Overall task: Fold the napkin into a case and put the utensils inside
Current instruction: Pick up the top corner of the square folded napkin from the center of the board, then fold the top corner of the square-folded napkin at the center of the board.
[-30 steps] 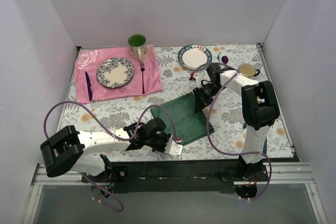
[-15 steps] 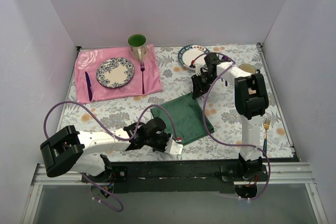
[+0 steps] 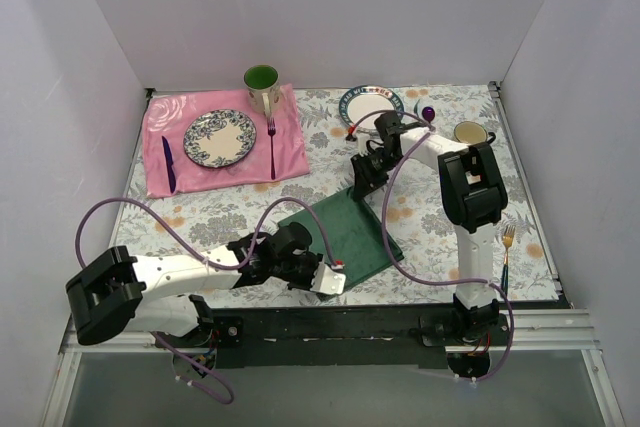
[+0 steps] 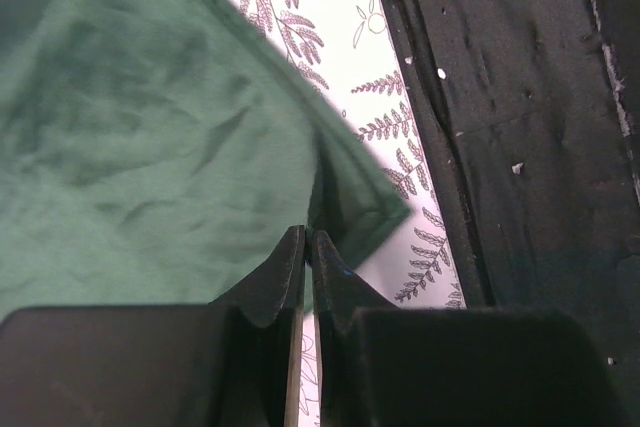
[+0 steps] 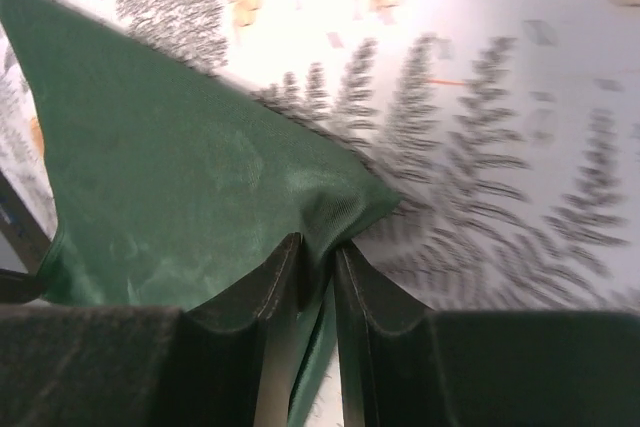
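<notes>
Moved: your right arm swung left over the last second and took the napkin's [image 3: 345, 232] far corner with it. A fork [image 3: 507, 247] that the arm covered shows too.
Top, napkin: dark green, sitting mid-table [image 3: 440, 217] on the near side, stretched between your two grippers.
Top, left gripper [image 3: 325, 277]: down at the napkin's near corner, right by the table's front edge.
Top, right gripper [image 3: 360, 179]: on the far corner, pointing down at the cloth.
Top, fork: gold head, dark handle, lying by the right edge next to your right arm's base, well apart from the napkin.
Left wrist: fingers pressed together, pinching the napkin's hem just behind its corner. The corner pokes out past the tips over the floral table.
Right wrist: fingers nearly closed, with a bunched-up napkin corner caught between the tips. The cloth fans out to the left. The picture's pretty blurry, so you can't make out more than that.
</notes>
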`<act>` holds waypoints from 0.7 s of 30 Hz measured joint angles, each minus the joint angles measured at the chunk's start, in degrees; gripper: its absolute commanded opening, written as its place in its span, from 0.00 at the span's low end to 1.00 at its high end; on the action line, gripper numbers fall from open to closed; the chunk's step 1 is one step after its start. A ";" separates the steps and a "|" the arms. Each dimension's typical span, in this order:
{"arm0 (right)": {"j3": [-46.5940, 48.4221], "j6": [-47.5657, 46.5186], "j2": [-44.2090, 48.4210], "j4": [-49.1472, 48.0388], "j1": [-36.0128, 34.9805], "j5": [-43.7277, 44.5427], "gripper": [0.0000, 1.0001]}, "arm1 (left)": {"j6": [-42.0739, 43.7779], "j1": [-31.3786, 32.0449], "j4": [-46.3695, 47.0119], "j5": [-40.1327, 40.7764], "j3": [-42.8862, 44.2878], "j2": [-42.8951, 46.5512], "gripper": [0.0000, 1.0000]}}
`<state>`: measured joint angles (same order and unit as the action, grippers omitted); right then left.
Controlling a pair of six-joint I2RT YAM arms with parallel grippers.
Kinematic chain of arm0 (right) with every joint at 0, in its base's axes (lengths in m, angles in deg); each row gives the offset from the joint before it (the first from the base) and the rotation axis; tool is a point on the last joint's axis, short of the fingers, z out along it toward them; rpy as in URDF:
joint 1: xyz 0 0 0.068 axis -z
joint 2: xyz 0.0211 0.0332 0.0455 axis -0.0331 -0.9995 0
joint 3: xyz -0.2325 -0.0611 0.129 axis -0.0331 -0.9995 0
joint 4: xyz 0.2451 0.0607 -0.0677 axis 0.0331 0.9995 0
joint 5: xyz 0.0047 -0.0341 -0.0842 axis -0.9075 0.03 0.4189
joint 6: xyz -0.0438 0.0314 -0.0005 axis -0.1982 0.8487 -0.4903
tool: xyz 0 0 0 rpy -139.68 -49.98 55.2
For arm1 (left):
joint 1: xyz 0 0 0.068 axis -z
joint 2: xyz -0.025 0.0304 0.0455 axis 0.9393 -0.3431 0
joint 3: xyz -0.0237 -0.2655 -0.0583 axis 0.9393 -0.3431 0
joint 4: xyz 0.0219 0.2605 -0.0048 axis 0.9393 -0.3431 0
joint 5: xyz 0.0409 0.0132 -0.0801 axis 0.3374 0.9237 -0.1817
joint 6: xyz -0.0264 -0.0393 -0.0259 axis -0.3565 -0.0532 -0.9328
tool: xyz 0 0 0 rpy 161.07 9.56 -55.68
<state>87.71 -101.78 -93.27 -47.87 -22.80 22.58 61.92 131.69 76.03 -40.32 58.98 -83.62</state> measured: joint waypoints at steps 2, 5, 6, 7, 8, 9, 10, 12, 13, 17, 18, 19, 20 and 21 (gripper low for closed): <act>-1.18 -0.24 0.46 -0.31 -1.14 -1.18 0.28 | -0.20 0.00 -0.66 0.00 0.61 0.37 0.00; -2.03 -0.39 0.72 -0.24 -2.10 -2.51 0.28 | -0.35 0.00 -0.96 0.24 1.66 0.35 0.00; -2.14 -0.48 0.72 -0.20 -2.29 -2.84 0.28 | -0.42 0.00 -1.11 0.48 2.16 0.28 0.00; -2.19 -0.63 0.72 -0.13 -2.36 -2.97 0.29 | -0.44 0.00 -1.14 0.74 2.67 0.13 0.00; -2.19 -0.72 0.72 -0.09 -2.36 -3.06 0.30 | -0.44 -0.02 -1.14 1.11 3.23 -0.11 0.00; -2.19 -0.90 0.72 -0.04 -2.36 -3.17 0.30 | -0.44 -0.04 -1.05 1.44 3.80 -0.48 0.00; -2.19 -1.03 0.72 0.04 -2.36 -3.21 0.32 | -0.42 -0.17 -0.92 1.68 4.42 -1.01 0.00; -2.19 -1.33 0.85 0.44 -2.29 -3.17 0.34 | -0.37 -0.63 -0.31 2.23 5.79 -2.62 0.00; -2.19 -1.49 0.94 0.79 -2.25 -3.15 0.34 | -0.35 -0.90 -0.15 2.40 6.14 -3.10 0.00; -2.16 -1.84 1.09 2.89 -1.09 -3.34 0.37 | 0.79 -4.24 1.36 2.97 8.63 -7.21 0.00; -2.19 -1.86 1.09 3.39 -0.44 -3.63 0.37 | 1.20 -5.27 1.77 3.04 9.16 -8.09 0.00; -2.23 -1.90 1.09 3.85 0.46 -3.96 0.40 | 1.92 -6.86 2.21 2.89 9.97 -9.40 0.00; -2.25 -1.90 1.14 4.11 1.20 -4.35 0.40 | 2.45 -8.00 2.67 2.75 10.75 -10.47 0.00; -2.56 -1.77 1.36 4.20 2.19 -5.14 0.40 | 2.89 -9.18 2.97 2.60 11.69 -11.63 0.00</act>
<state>85.15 -103.55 -91.92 -43.67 -20.62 17.44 64.81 122.51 79.00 -37.72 70.67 -95.25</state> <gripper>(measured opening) 0.388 0.025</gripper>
